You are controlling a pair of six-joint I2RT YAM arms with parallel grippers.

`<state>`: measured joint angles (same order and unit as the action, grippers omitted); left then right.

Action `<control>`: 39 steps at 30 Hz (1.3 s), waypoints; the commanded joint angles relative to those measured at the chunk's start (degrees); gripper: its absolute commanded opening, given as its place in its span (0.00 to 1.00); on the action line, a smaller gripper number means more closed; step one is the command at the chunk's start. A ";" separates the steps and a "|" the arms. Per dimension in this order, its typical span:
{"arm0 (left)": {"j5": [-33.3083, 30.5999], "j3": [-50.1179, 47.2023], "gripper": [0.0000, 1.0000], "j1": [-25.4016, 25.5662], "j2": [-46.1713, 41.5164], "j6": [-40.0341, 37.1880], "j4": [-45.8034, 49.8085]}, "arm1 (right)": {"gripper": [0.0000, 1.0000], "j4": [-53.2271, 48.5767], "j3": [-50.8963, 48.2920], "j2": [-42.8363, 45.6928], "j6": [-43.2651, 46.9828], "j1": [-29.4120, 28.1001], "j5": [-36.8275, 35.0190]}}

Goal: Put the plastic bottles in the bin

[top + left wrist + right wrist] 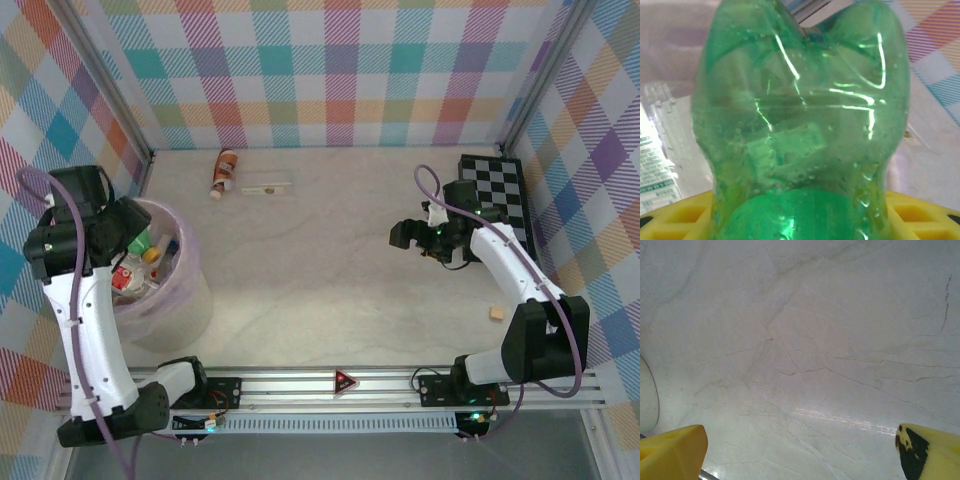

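Left gripper [800,222] is clamped on a translucent green plastic bottle [800,115], its yellow fingers [675,217] pressing on either side of the bottle's lower end in the wrist view. Directly below it sits the large round translucent pink-lilac plastic bin [190,300], so the green bottle hangs over the bin's opening. Under this gripper, inside the bin, lie several other small bottles [132,278], one with a red-and-white label; their number is hard to count from above.

Right gripper [800,455] stands with its jaws spread wide and nothing between them, over the bare pale marbled table [805,340]. Well away to its left, toward the back wall, a brown-orange labelled bottle [223,171] lies on its side. Just beside that bottle is a flat clear item [266,187], possibly a crushed clear bottle. Just beyond the right gripper, to its right, lies a black-and-white checkerboard [495,192]. Nearer the arm bases is a small tan block [494,314].
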<state>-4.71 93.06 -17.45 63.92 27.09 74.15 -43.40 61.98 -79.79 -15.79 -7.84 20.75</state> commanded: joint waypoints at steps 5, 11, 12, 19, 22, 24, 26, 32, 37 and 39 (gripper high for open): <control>4.71 -11.17 0.71 -5.53 -1.90 0.58 -9.20 | 0.96 -0.37 1.48 0.78 0.49 0.19 0.78; 1.60 -8.44 0.92 -5.57 -1.06 -1.74 -10.18 | 0.96 -0.03 1.48 0.42 -0.11 0.20 0.96; 0.44 -7.58 0.92 -5.54 -1.15 -2.60 -9.59 | 0.97 -0.04 1.48 0.49 -0.07 0.23 0.77; -1.46 -2.10 0.79 -4.99 -3.05 -7.40 -5.99 | 0.96 -0.13 2.25 -0.51 -0.35 0.19 0.77; -2.24 -2.58 0.66 -4.96 -3.77 -8.54 -6.13 | 0.96 -0.13 2.61 -0.89 -0.77 0.11 1.26; -2.30 -3.92 0.55 -4.96 -3.72 -9.07 -6.93 | 0.96 -0.22 2.80 -0.91 -0.89 0.10 1.48; -0.67 -6.79 0.44 -4.91 -3.80 -9.21 -8.85 | 0.96 -0.44 2.80 -0.72 -0.87 0.10 1.44; -0.58 -14.16 0.31 -4.92 -3.24 -9.28 -12.22 | 0.96 -0.83 2.89 -0.36 -1.35 -0.13 1.74; -1.40 -19.99 0.27 -4.91 -5.71 -8.98 -12.48 | 0.96 -1.08 2.80 0.11 -1.35 -0.25 1.44; -0.51 -20.59 0.28 -4.93 -6.35 -8.68 -12.55 | 0.96 -1.15 3.04 0.03 -1.18 -0.25 1.63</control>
<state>-6.59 75.92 -22.59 56.71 18.44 56.07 -43.42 63.13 -80.34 -16.93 -7.86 21.12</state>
